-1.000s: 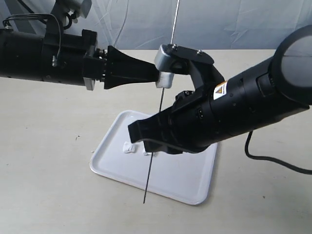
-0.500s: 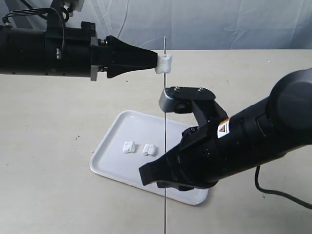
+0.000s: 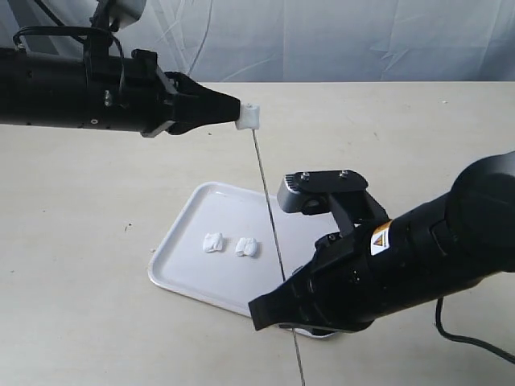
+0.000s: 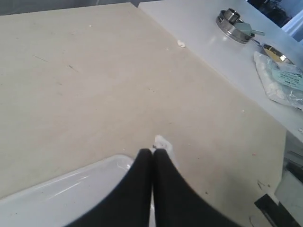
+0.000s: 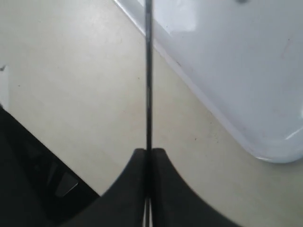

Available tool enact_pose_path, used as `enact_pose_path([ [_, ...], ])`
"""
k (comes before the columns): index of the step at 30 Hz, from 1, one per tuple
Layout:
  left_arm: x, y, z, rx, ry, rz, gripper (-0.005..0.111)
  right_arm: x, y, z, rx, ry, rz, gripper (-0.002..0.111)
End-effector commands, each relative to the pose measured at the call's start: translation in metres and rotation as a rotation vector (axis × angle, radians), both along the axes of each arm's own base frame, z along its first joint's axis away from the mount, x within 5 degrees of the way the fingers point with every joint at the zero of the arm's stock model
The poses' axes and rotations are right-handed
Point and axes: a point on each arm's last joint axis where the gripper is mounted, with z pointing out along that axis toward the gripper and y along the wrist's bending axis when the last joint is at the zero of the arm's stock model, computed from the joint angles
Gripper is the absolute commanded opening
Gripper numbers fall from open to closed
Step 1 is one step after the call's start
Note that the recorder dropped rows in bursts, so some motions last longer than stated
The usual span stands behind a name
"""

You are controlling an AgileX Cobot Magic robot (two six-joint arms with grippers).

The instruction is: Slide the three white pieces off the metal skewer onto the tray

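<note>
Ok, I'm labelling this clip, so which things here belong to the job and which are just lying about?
Job: left gripper, shut on one white piece; right gripper, shut on the metal skewer; two white pieces on the tray.
Lying about: round metal tin, plastic bag, shallow metal dish.

You see your left gripper (image 4: pixel 152 150) clamped on one white piece (image 4: pixel 163 141), with a corner of the tray (image 4: pixel 66 189) and the beige table (image 4: pixel 94 71) beneath
</note>
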Motion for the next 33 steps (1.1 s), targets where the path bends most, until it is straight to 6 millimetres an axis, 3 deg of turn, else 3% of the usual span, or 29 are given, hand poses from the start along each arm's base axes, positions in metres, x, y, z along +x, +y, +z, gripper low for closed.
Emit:
enact_pose_path([
  [1, 0.004, 0.001, 0.001, -0.002, 0.002, 0.055, 0.000, -0.007, -0.007, -0.011, -0.040, 0.037, 0.013, -0.001],
  [15, 0.001, 0.001, -0.002, 0.026, 0.023, 0.023, 0.000, -0.008, -0.009, -0.014, -0.045, 0.029, 0.005, -0.001],
  [22, 0.007, -0.002, -0.035, 0.096, 0.192, 0.005, 0.001, -0.008, -0.009, -0.011, -0.025, 0.026, -0.001, -0.001],
  [27, 0.009, -0.008, -0.046, 0.009, 0.279, -0.046, 0.017, -0.010, -0.011, -0.004, -0.003, 0.003, 0.002, -0.001],
  [33, 0.010, 0.005, -0.031, -0.164, 0.294, -0.119, 0.046, -0.011, -0.012, 0.000, 0.006, -0.003, 0.005, -0.001],
])
